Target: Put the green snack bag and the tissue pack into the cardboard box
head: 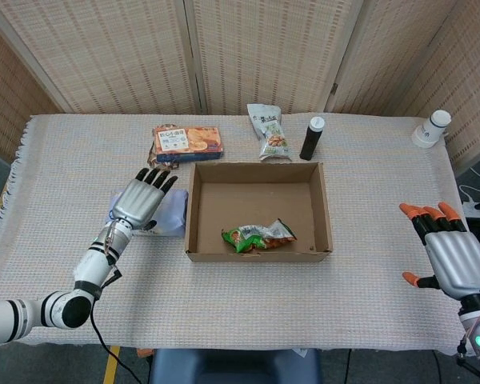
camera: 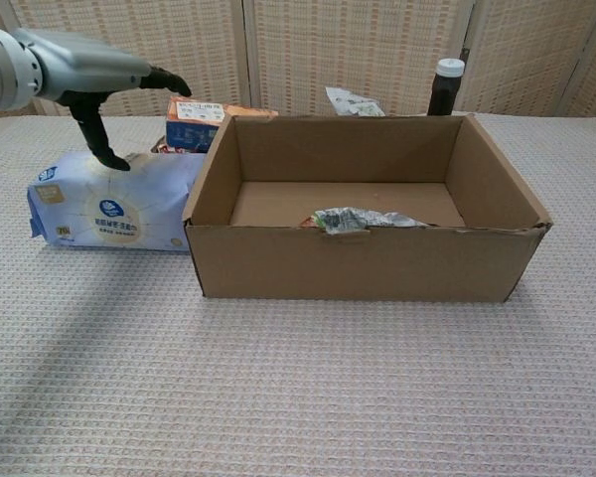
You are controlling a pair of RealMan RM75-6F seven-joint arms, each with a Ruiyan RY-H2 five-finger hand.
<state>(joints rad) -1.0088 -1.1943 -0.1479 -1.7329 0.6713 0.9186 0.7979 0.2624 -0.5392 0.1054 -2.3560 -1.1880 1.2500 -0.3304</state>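
Note:
The cardboard box stands open in the middle of the table. The green snack bag lies inside it against the front wall. Just left of the box lies the pale blue tissue pack. My left hand hovers over the pack with its fingers spread, and one fingertip reaches down to the pack's top. It holds nothing. My right hand stays at the table's right edge, far from the box, with its orange-tipped fingers apart and empty.
Behind the box are an orange snack box, a white-and-green snack bag and a dark bottle. A white round object sits at the far right corner. A woven screen stands behind the table.

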